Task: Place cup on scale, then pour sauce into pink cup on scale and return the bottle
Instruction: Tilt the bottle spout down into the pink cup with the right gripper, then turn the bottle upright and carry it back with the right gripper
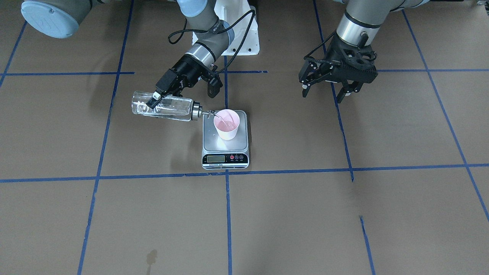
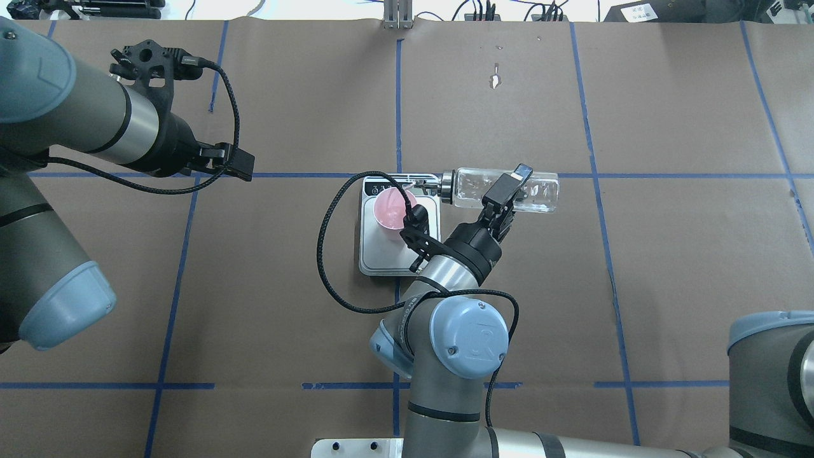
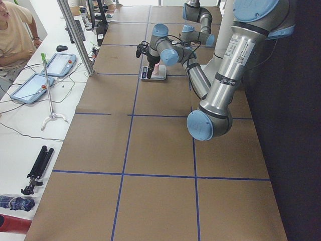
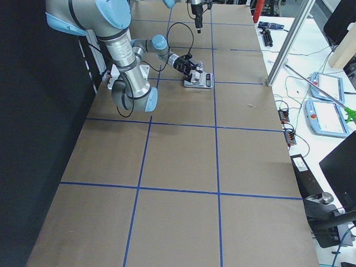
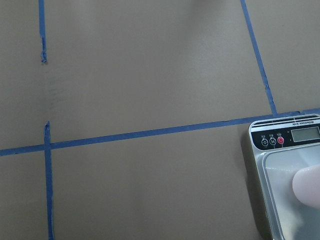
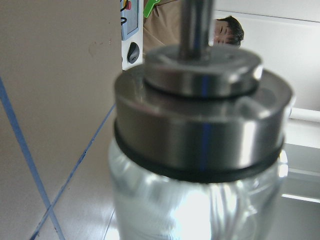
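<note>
Pink and without a handle, the cup stands upright on the scale, on the steel platform's half nearer the display and a little toward the robot's left. The scale's black strip with its display and round buttons is on the far edge, away from the robot.

Just beside the cup, on the robot's right, the bottle is held on its side, nearly level. Its silver cap points at the cup, and the thin spout reaches over the cup's rim. Clear sauce shows inside the glass. I cannot tell whether a stream is running into the cup.

The right gripper is clamped across the bottle's body near its base end, one finger on each side. From overhead, the right arm comes in from the near edge and partly covers the scale. The right wrist view is filled by the blurred cap above the glass.

Well apart, on the robot's left, the left gripper hangs over bare table with its fingers spread, holding nothing. Its wrist view catches the scale's corner and a blurred edge of the cup.

Brown paper covers the table, which is crossed by blue tape lines. A small dark stain marks the paper at the far edge.
</note>
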